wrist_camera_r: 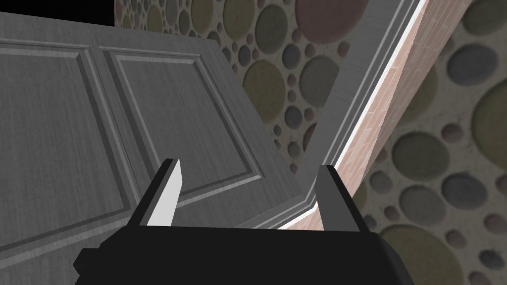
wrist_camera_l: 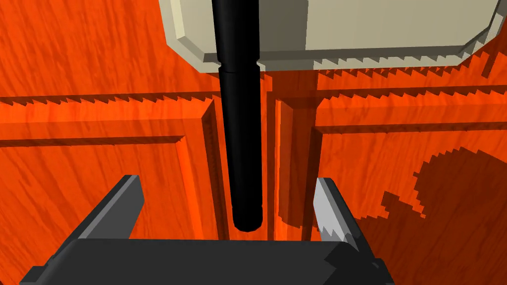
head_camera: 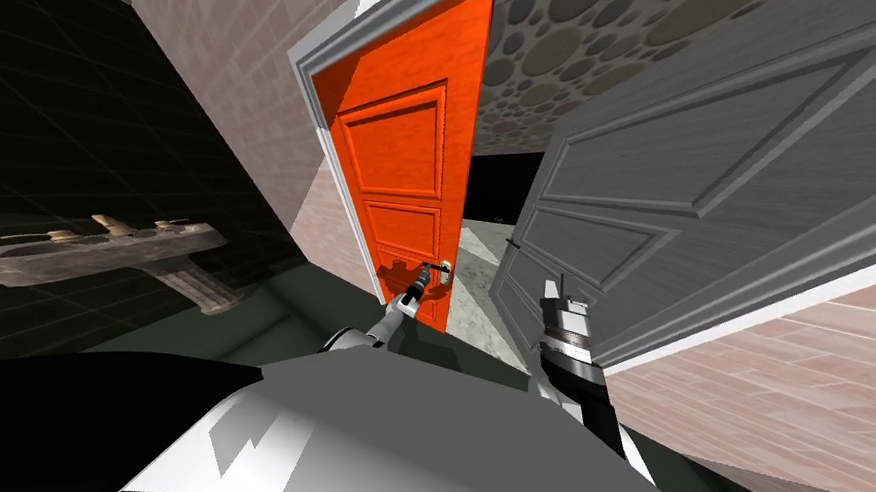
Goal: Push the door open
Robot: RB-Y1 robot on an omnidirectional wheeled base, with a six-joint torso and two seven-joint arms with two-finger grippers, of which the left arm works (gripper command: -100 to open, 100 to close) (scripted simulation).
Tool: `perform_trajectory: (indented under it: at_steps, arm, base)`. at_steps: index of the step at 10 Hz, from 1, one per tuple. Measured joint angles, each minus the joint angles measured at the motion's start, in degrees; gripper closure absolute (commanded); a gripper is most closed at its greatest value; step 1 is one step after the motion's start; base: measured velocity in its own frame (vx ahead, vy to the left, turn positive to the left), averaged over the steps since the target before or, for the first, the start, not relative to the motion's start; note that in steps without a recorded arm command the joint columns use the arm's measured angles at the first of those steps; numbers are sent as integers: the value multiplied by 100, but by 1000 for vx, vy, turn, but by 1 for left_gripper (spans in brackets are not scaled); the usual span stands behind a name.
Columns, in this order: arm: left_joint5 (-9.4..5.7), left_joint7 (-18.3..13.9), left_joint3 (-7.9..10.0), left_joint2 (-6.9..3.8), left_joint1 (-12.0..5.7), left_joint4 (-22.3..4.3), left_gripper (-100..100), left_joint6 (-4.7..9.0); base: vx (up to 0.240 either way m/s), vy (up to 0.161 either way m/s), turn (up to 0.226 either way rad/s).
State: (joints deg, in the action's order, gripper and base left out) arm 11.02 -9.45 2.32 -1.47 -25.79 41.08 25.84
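In the middle of the head view you have the orange door (head_camera: 405,154), panelled and standing ajar in its pale frame (head_camera: 345,38). Its free edge borders a narrow gap that shows a strip of pale floor (head_camera: 473,261) and a black area beyond. Your left gripper (head_camera: 420,278) sits just below centre of that view, right at the door's lower edge by the handle. In the left wrist view, the black lever handle (wrist_camera_l: 240,148) runs down from a cream backplate (wrist_camera_l: 346,29) and ends between the two fingers (wrist_camera_l: 329,208). They are spread wide, with clear gaps on both sides of the lever, so the gripper is released and grasps nothing. The orange panel lies close behind the lever. To the right of centre, your right gripper (wrist_camera_r: 247,167) is also released, fingers apart, and faces the grey door (head_camera: 693,182), which swings wide across the upper right of the head view. Whether it touches that door you cannot tell. At the left edge a stone sink (head_camera: 94,250) projects from a dark wall.
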Motion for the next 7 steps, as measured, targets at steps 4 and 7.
perform_trajectory:
  at_steps: [4,7]
  arm:
    - [-5,18,22,158,36,44,100,-11]
    - [-8,8,25,145,15,63,100,-20]
  base:
    - [106,-26,-9]
    - [-13,4,-8]
